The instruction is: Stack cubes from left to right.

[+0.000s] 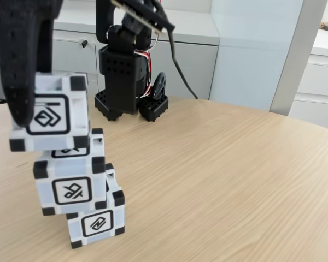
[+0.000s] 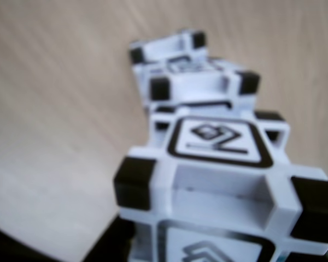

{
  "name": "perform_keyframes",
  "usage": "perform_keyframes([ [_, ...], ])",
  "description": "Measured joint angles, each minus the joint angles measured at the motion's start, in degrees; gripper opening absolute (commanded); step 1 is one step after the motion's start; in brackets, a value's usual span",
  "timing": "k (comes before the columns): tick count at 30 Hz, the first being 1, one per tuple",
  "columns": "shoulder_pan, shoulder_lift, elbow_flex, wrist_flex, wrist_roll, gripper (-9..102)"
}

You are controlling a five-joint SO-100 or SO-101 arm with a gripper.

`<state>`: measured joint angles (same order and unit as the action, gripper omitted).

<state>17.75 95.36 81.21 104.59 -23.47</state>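
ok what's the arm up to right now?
Stacking cubes. Three are piled on the wooden table: bottom cube, middle cube, top cube. The stack is staggered, each cube offset left of the one below in the fixed view. The gripper is at the top cube, one black finger down over its left side; whether it is gripping I can't tell.

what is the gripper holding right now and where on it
The gripper appears to hold the top cube of the three-cube stack by its sides; one black finger lies against its left side in the fixed view. The opposite finger is hidden, so the hold is probable, not certain.
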Motion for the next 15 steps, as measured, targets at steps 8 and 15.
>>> perform_keyframes([
  [8,-1.05,-0.88,-0.35,0.0,-4.83,34],
  [15,-1.05,-0.35,-0.35,0.0,-4.04,32],
])
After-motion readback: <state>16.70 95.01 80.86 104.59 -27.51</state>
